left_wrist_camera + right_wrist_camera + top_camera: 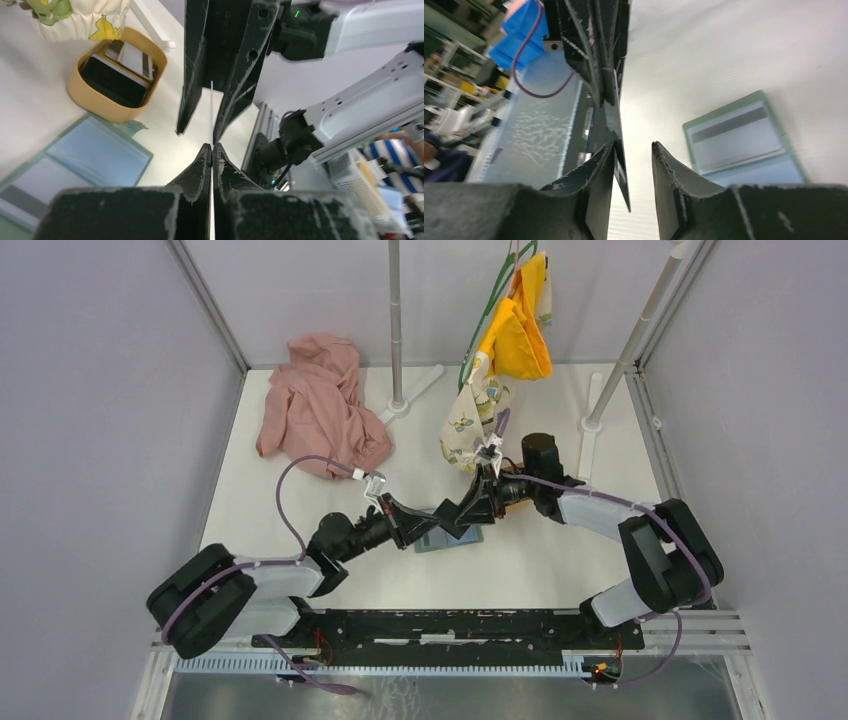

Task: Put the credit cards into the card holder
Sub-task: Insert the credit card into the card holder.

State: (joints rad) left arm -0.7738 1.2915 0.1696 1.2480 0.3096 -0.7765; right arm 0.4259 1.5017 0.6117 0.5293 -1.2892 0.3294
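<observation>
credit card: held edge-on in the air, just over open card holder | left gripper: clamped tight on credit card | right gripper: jaws stood parted, credit card against one finger, not pinched | other cards: lay in wood tray beyond card holder

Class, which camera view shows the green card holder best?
The right wrist view: the open card holder lies in clear view, except its lower part behind the gripper fingers. The left wrist view crops it at the frame edge; the top view shows it partly covered by the card and grippers.

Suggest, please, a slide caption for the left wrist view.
Left gripper shut on an edge-on card inside the open right gripper; card holder open beside the tray.
</observation>
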